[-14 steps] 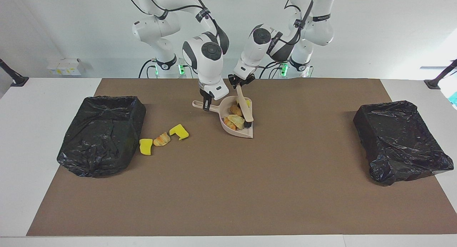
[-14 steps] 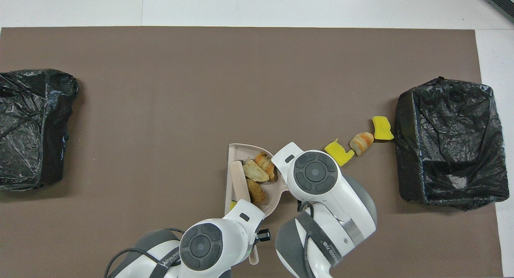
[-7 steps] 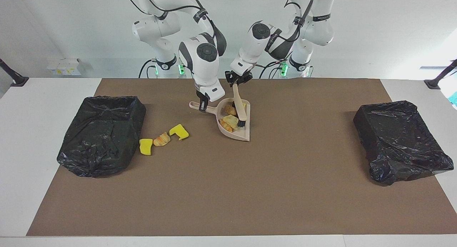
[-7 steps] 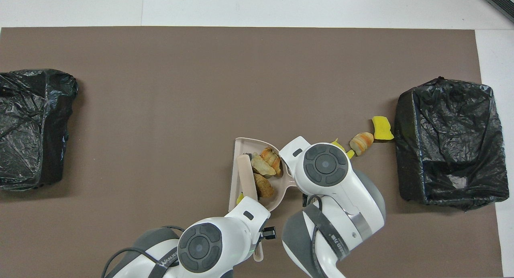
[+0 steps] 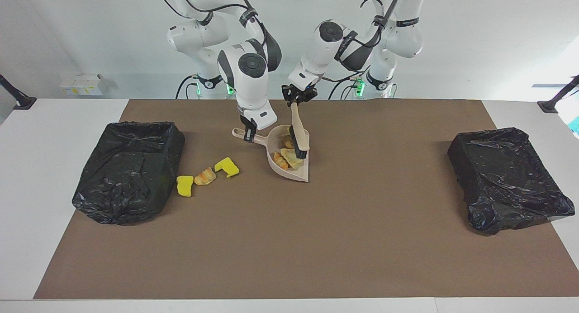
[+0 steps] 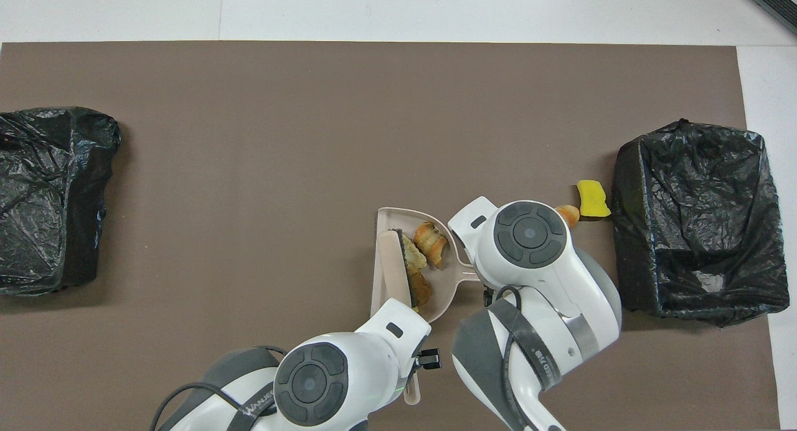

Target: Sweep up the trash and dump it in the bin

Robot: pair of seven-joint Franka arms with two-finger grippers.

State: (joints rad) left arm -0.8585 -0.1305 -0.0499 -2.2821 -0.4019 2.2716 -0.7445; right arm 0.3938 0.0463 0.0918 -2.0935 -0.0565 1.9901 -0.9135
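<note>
My right gripper [image 5: 247,135] is shut on the handle of a beige dustpan [image 5: 294,173] and holds it over the mat. Several bread-like trash lumps [image 5: 285,158] lie in the pan; they also show in the overhead view [image 6: 429,244]. My left gripper [image 5: 296,100] is shut on a beige brush [image 5: 298,134], whose black bristles rest on the lumps in the pan. Two yellow foam chunks [image 5: 184,186] [image 5: 227,167] and an orange bread lump [image 5: 205,176] lie on the mat beside the bin [image 5: 129,168] at the right arm's end.
A second black-bagged bin [image 5: 506,177] stands at the left arm's end of the brown mat [image 5: 289,240]. In the overhead view my right arm hides one yellow chunk and part of the bread lump [image 6: 568,214].
Both arms have carried the dustpan and brush together toward the right arm's end. The brush has stayed on the lumps in the pan. The three pieces on the mat have not moved.
</note>
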